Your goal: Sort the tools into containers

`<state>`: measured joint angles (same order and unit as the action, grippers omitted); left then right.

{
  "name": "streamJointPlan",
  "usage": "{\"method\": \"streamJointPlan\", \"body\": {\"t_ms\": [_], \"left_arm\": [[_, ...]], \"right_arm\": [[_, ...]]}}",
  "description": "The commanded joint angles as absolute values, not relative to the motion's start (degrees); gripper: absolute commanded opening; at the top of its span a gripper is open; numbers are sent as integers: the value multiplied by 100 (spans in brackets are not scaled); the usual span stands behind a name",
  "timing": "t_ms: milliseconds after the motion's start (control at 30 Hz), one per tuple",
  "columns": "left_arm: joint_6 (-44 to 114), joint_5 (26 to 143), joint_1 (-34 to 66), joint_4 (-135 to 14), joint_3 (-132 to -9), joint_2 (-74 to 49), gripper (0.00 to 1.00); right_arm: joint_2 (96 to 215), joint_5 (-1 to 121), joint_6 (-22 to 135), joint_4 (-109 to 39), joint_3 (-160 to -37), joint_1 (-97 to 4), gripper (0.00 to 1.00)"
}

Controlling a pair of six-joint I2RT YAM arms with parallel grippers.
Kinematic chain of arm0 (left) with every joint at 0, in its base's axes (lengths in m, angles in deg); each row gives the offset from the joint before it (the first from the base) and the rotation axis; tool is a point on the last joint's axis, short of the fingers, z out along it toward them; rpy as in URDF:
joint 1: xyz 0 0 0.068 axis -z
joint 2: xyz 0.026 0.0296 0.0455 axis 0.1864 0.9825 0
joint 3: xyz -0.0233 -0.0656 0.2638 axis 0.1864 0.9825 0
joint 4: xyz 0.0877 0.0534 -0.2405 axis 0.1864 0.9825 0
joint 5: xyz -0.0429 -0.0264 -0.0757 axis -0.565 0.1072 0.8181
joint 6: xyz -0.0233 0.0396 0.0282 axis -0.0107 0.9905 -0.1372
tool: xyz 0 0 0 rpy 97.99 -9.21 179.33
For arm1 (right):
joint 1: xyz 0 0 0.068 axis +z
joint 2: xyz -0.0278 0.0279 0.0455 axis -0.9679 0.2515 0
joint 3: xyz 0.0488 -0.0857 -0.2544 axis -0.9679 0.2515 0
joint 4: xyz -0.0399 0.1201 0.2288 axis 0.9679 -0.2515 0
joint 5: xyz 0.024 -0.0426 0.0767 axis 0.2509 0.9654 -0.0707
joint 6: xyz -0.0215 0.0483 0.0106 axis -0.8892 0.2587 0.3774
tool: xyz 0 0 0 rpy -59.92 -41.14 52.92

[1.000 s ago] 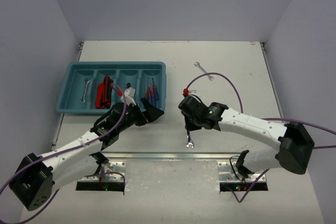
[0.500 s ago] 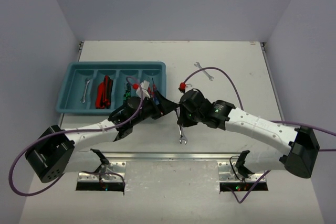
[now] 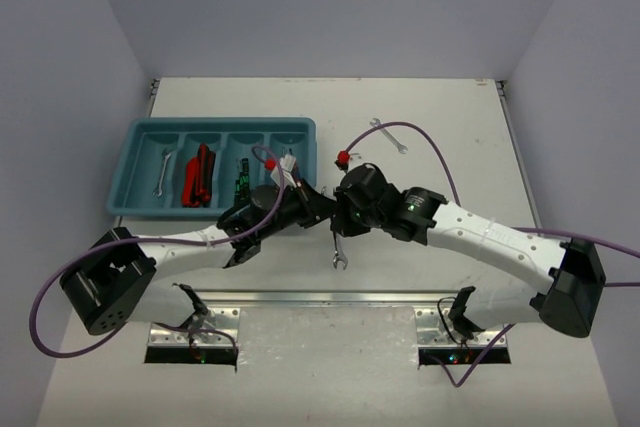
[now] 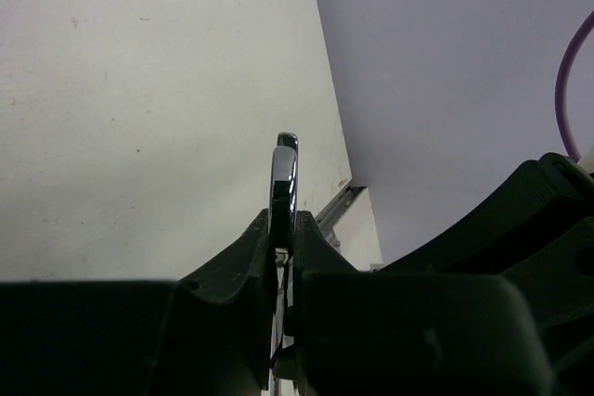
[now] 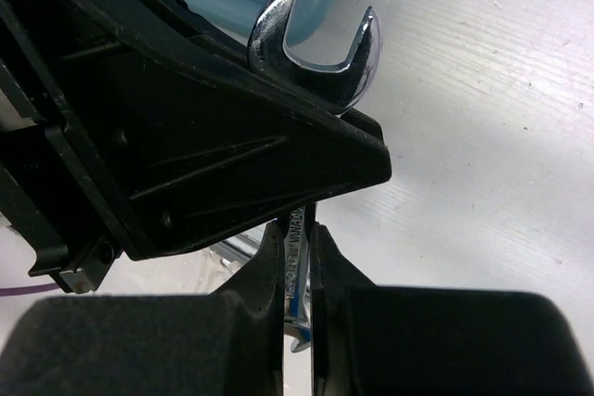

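held wrench: silver, mid-air | tray: teal, four compartments | pliers: red, second compartment

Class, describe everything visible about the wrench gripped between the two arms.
The wrench is a slim, shiny silver metal bar with an open U-shaped head at each end. It is held beside the teal tray, clamped on its shank by both the left end effector and the right end effector.

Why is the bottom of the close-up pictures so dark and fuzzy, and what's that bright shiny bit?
Left wrist view: the black fingers sit too near the lens, so they blur; the wrench catches a bright glint. Right wrist view: same dark blur below, glare on the wrench's head. Top view: sharp, evenly lit, soft shadows.
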<state>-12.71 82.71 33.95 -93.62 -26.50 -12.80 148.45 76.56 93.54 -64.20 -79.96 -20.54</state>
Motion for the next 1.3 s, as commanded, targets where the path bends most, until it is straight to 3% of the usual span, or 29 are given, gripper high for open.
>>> {"method": "streamJointPlan", "body": {"t_ms": [0, 33, 100, 200, 267, 367, 433, 600, 767, 1000, 1267], "left_arm": [[-775, 8393, 3404, -9398, -3176, -1489, 0], [-435, 8061, 3281, -8430, -3561, -1641, 0], [258, 7865, 2780, -7260, -4123, -1777, 0], [1288, 8400, 1832, -6034, -4906, -1779, 0], [1894, 7955, 1383, -4824, -5464, -1730, 0], [2784, 5927, 1282, -3361, -6908, -1490, 0], [3082, 5078, 1255, -3138, -7162, -1429, 0], [5253, 2799, 518, -4297, -6930, -1391, 0], [5967, 1684, -689, -5890, -6599, -716, 0], [6081, 1073, -1599, -7644, -5873, -94, 0], [6365, 1376, -1689, -8461, -5353, 501, 0]], "right_arm": [[14687, 7879, 9282, -6000, -8143, -2033, 23], [14547, 8042, 9265, -6128, -8102, -2033, 55], [14268, 8564, 9239, -6342, -8010, -2049, 88], [13869, 9154, 9168, -6780, -7843, -2183, 99], [13630, 9384, 9090, -6919, -7651, -2362, 99], [13104, 9082, 8898, -6923, -7289, -3214, 99], [12922, 9023, 8824, -6837, -7167, -3439, 99], [13111, 8607, 8504, -6522, -6783, -3866, 99], [13143, 8401, 8404, -6218, -6459, -3992, 99], [13134, 7545, 8480, -5705, -6052, -4045, 99], [13251, 7610, 8463, -5685, -6050, -4054, 99]]}}
